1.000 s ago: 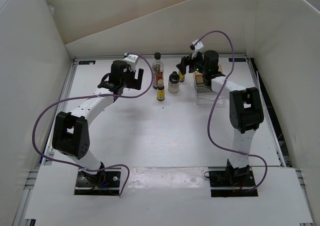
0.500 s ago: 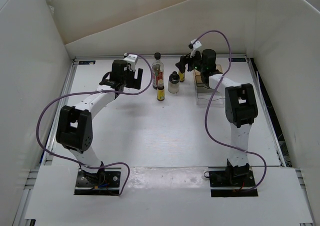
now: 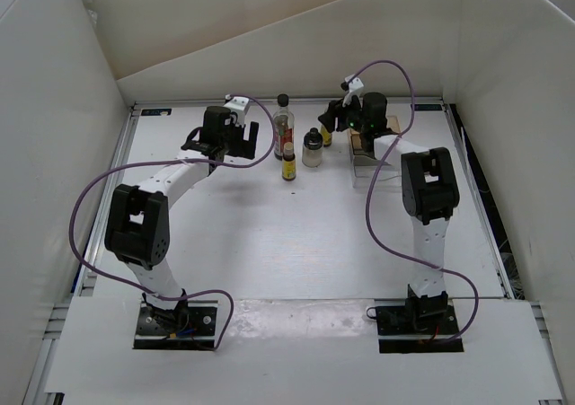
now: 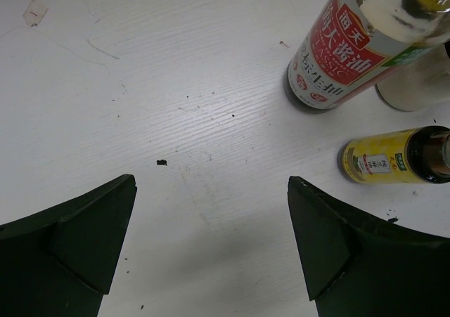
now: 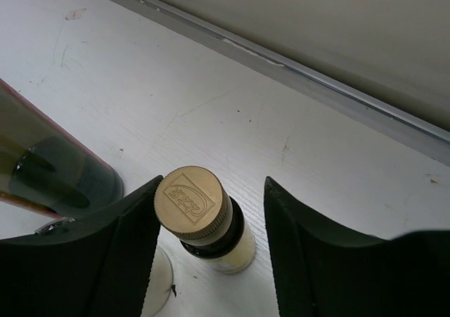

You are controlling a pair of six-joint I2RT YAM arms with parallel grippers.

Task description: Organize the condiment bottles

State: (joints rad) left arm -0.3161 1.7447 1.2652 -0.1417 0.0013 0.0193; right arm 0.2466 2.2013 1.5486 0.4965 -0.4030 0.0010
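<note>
Over the last second my right arm has edged in toward the back row, and my right gripper (image 5: 211, 190) now brackets the rear yellow bottle (image 5: 195, 206), one finger on each side of its cap. The jaws are spread and not yet clamped, so I judge the bottle still rests on the table. It stands just left of the rack (image 3: 367, 161), with the squat jar (image 3: 313, 148) beside it. My left arm has only moved its elbow forward and sunk slightly. My left gripper (image 4: 211, 204) hangs parted and empty over bare table, left of the tall dark-red bottle (image 4: 336, 53) and the front yellow bottle (image 4: 383, 164). All four bottles stand upright in their cluster. I take the grasp to be set up, with closing already under way.
</note>
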